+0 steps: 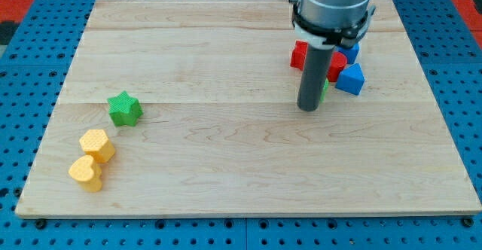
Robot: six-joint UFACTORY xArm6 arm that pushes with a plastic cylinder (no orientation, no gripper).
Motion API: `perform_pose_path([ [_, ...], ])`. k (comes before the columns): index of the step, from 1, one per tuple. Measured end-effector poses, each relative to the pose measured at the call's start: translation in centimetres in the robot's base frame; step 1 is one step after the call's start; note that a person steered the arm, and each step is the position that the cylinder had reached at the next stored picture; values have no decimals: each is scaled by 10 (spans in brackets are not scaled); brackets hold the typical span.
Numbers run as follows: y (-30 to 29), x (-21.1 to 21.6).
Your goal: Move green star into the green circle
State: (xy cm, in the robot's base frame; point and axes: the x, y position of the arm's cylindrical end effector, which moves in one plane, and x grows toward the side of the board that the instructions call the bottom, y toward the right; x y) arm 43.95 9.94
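The green star lies on the wooden board at the view's left, alone. My rod comes down from the view's top right and my tip rests on the board far to the right of the star. A sliver of a green block, probably the green circle, shows just behind the rod's right side; most of it is hidden. The tip stands right next to that green block.
A red block and a second red block sit behind the rod, with a blue block and another blue block to their right. A yellow hexagon and a yellow heart lie at bottom left, below the star.
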Motion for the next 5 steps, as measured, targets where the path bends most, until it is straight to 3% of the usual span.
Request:
perform_pose_path([
  [1,3,4],
  [2,-46,31],
  [4,-77,26],
  [5,-155,-26],
])
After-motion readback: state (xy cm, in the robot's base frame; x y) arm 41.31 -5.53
